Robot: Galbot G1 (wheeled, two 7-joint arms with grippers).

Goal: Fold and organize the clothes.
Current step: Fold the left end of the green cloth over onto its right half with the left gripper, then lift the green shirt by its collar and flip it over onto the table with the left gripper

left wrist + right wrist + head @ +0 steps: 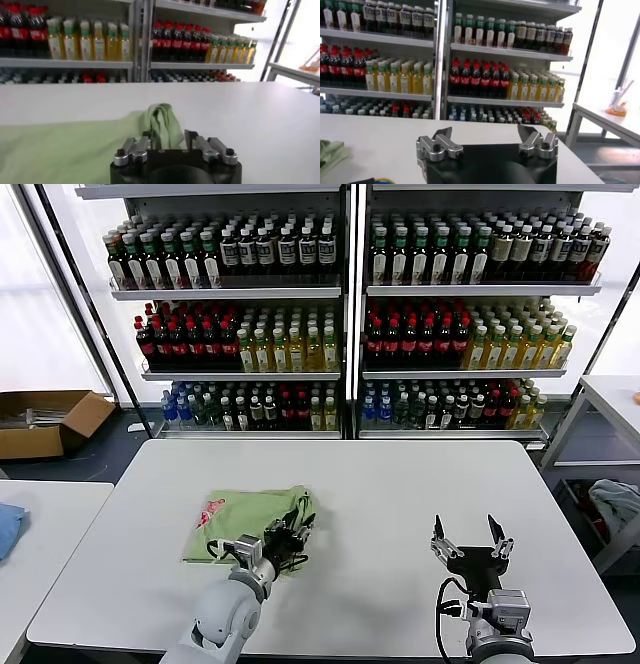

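A light green shirt [250, 519] lies folded on the white table [400, 484], left of middle, with a bit of red print showing at its left edge. My left gripper [290, 536] is at the shirt's right edge. In the left wrist view the left gripper [167, 136] has its jaws apart, and a raised fold of the shirt [162, 120] stands between them. A sliver of white table shows beside one finger. My right gripper [470, 536] hovers open over bare table near the front right, well apart from the shirt. The right gripper [490, 135] holds nothing.
Shelves of bottles [340, 314] fill the back. A cardboard box [45, 422] sits on the floor at the left. A blue cloth [8, 529] lies on a side table at the left. A pale cloth bundle [615, 504] lies under another table at the right.
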